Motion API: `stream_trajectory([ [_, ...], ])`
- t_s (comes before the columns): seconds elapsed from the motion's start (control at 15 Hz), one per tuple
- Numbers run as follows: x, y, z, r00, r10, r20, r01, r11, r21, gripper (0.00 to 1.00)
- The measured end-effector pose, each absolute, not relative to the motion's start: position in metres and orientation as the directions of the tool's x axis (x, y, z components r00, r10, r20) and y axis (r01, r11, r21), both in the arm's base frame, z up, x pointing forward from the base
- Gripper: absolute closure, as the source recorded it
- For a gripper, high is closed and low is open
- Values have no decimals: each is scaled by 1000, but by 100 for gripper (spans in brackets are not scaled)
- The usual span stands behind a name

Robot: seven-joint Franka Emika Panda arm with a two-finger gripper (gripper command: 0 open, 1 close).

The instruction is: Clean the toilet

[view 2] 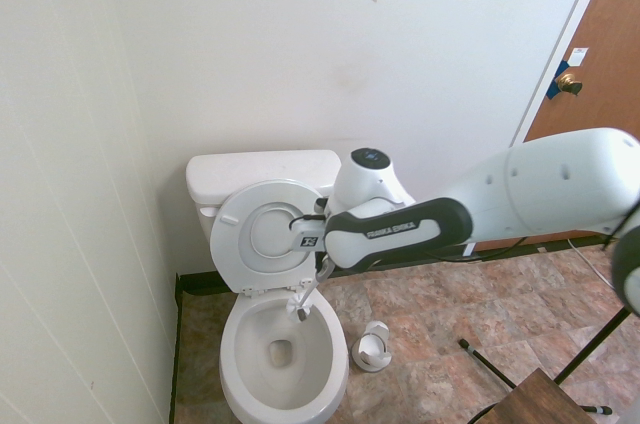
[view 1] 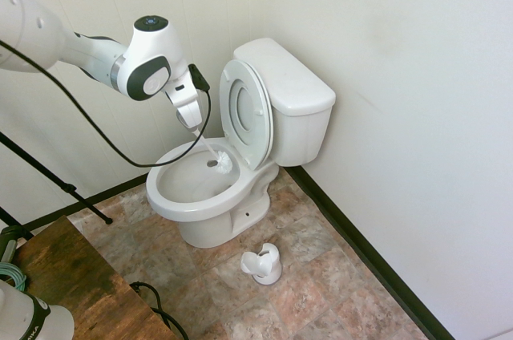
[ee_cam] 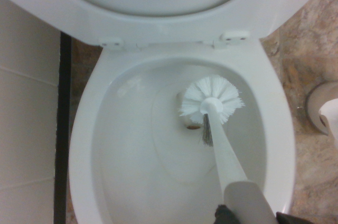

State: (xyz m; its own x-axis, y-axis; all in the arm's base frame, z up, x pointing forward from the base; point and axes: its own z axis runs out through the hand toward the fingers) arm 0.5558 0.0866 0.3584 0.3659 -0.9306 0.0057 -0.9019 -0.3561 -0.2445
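Observation:
The toilet stands against the back wall with its seat and lid raised against the tank. My gripper hangs over the bowl's rear half, shut on the handle of a white toilet brush. The brush slants down into the bowl. Its bristle head hovers near rim height, above the drain hole, in the wrist view. From the other side, the gripper sits just in front of the raised seat, with the brush head inside the bowl.
A small white brush holder stands on the tiled floor beside the toilet's base. A wooden table fills the near left corner. Walls close in behind and left of the toilet. A brown door is at the far right.

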Motion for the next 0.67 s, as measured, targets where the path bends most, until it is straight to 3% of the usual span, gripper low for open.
stream_trajectory([
  [0.27,528,-3,429,239,-971,-24,-928,-220,-302,100],
  [0.67,536,-116,384,73,-997,-21,-965,-65,-253,100],
])
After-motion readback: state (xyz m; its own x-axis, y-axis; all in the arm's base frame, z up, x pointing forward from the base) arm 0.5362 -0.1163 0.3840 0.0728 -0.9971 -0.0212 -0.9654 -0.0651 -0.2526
